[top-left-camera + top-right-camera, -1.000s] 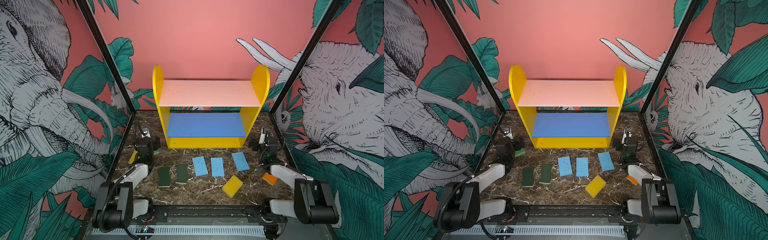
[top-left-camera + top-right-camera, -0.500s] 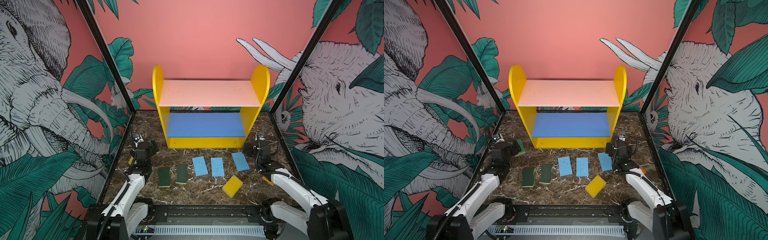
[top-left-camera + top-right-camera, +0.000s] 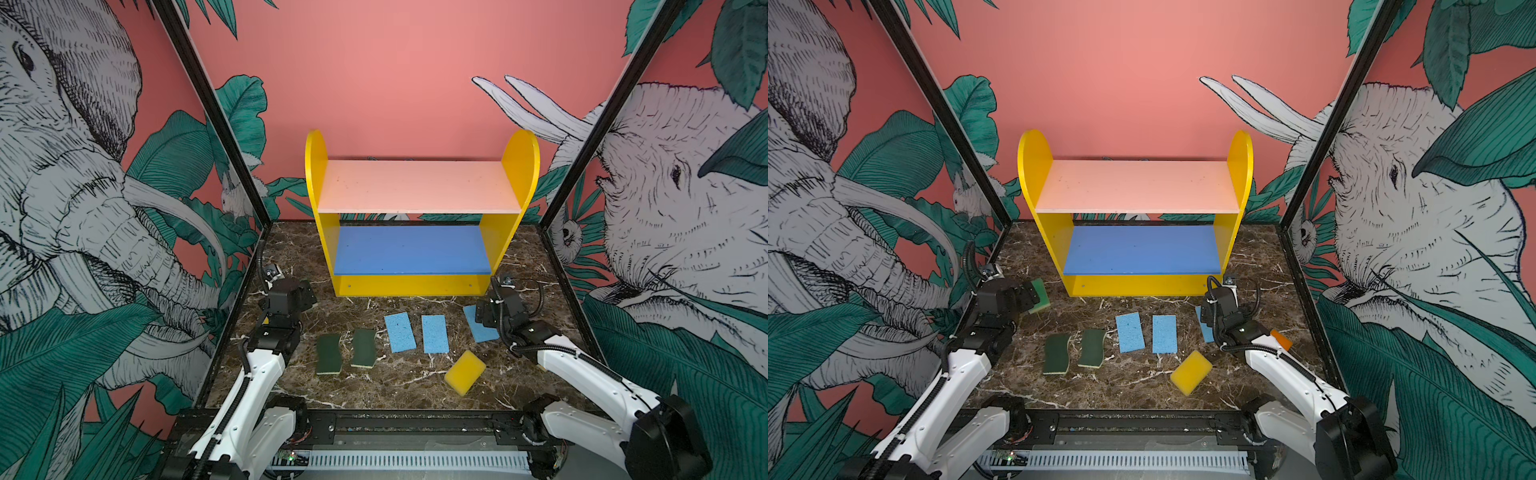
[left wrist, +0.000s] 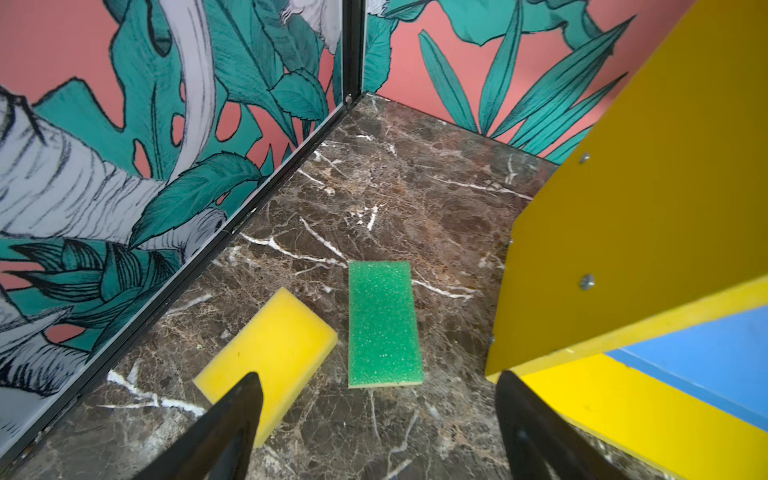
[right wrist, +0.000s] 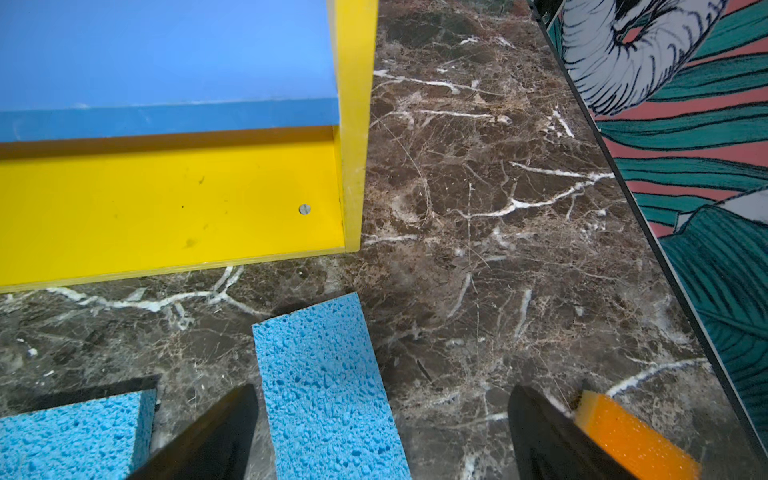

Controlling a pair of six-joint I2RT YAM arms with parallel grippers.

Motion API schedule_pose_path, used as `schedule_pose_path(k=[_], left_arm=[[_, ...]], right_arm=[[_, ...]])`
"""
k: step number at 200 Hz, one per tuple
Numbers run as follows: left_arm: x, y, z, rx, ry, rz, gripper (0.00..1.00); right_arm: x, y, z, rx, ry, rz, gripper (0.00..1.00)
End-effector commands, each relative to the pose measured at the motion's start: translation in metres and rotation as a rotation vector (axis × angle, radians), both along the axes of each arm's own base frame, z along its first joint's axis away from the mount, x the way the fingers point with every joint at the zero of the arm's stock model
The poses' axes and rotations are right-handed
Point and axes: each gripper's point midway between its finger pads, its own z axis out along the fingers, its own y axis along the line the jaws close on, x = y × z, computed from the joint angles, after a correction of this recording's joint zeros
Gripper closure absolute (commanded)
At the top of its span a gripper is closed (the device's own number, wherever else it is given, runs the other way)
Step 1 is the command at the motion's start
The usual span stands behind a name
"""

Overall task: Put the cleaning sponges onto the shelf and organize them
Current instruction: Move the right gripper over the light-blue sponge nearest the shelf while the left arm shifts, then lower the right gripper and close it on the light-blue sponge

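In both top views the shelf (image 3: 411, 286) stands at centre. On the marble floor (image 3: 374, 386) below it lie two dark-green sponges (image 3: 328, 355), three blue sponges (image 3: 400, 332) and a yellow sponge (image 3: 465, 372). A bright green sponge (image 3: 1040, 293) at centre left and an orange sponge (image 3: 1281, 340) at lower right appear in a top view, not in both. The left wrist view adds a second yellow sponge (image 4: 270, 353) beside the green one. The left gripper (image 4: 379, 376) and right gripper (image 5: 382, 388) hold their fingers apart, gripping nothing.
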Motion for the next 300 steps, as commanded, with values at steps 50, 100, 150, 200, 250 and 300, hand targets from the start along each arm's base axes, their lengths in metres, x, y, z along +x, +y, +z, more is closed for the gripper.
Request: schedule_pose_path(k=[50, 100, 150, 200, 250, 300], left_arm=[[-0.017, 0.004, 0.0, 0.009, 0.038, 0.019, 0.11], [-0.019, -0.007, -0.004, -0.063, 0.08, -0.017, 0.11], [-0.023, -0.015, -0.012, -0.093, 0.113, -0.051, 0.11], [-0.024, -0.022, -0.023, -0.121, 0.148, -0.082, 0.1], [-0.024, -0.025, -0.026, -0.138, 0.157, -0.091, 0.1], [-0.024, -0.024, -0.031, -0.152, 0.168, -0.074, 0.11]], right_arm=[[-0.012, 0.009, -0.015, 0.055, 0.057, 0.025, 0.05], [-0.029, 0.017, -0.033, 0.114, 0.146, 0.054, 0.09], [-0.043, 0.013, -0.045, 0.102, 0.233, 0.041, 0.04], [-0.045, 0.022, -0.058, 0.101, 0.316, 0.08, 0.02], [-0.039, 0.023, -0.065, 0.077, 0.332, 0.081, 0.01], [-0.037, 0.02, -0.078, 0.034, 0.391, 0.058, 0.01]])
